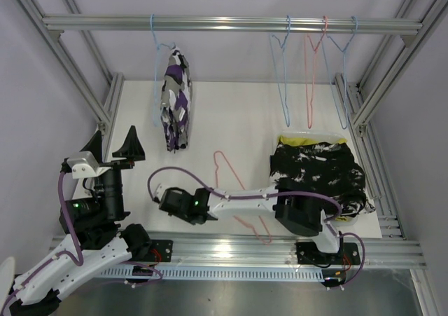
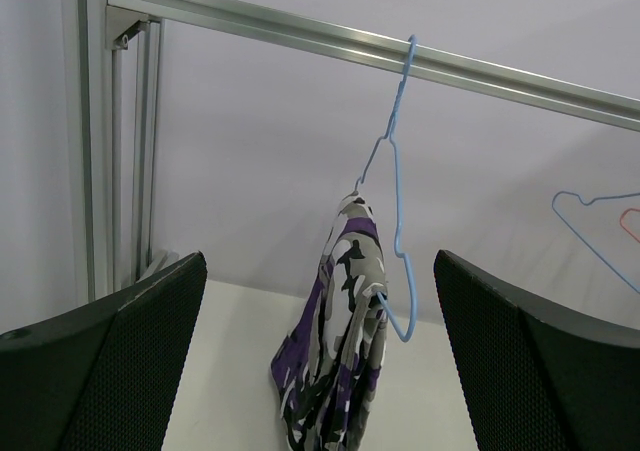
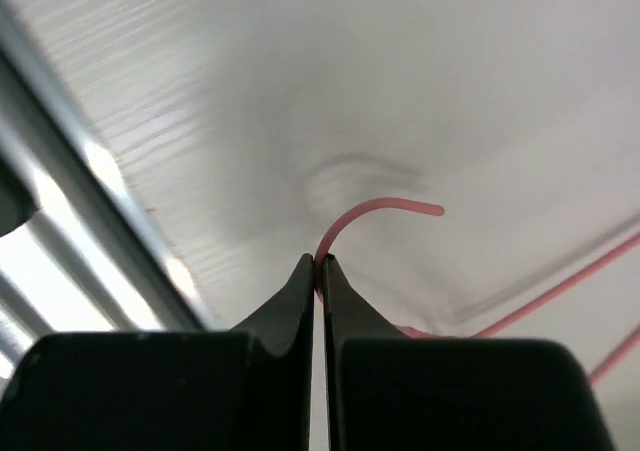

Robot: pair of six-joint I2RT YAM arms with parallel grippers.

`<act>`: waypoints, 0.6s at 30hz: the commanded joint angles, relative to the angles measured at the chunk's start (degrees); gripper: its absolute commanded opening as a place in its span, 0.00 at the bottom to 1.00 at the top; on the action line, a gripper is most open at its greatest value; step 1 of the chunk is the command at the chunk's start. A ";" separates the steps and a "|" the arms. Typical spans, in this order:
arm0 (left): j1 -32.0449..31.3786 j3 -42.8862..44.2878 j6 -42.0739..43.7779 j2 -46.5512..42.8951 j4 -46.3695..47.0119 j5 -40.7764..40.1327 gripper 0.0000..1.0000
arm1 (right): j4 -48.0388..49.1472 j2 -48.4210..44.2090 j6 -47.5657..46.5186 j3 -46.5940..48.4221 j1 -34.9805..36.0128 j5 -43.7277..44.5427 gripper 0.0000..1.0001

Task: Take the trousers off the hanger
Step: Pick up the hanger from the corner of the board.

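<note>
Holding left gripper [image 1: 112,146] raised and spread wide, facing the camo trousers [image 1: 175,102] draped on the blue hanger [image 2: 398,171] on the rail [image 1: 231,24], likely lining up a grab. Clamping right gripper [image 3: 318,263] tight on the pink hanger [image 3: 380,206] wire, low by the table [image 1: 231,120]. Showing that pinch only in right wrist view; showing the heaped trousers [image 1: 318,169] at table's right only from above.

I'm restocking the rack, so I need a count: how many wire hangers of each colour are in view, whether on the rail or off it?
Blue hangers: 3
Pink hangers: 2
Total: 5
</note>
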 commanded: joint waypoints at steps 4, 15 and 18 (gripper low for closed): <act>0.60 2.06 -1.30 -0.40 0.15 1.42 0.99 | -0.78 -11.10 4.42 0.76 -4.25 6.09 0.00; 0.60 2.14 -1.83 -0.49 -0.37 1.60 0.99 | 1.60 -16.82 7.32 -1.27 -7.42 8.81 0.00; 0.60 2.14 -1.92 -0.49 -0.46 1.77 0.99 | 1.77 -18.14 8.20 -1.70 -7.95 10.65 0.00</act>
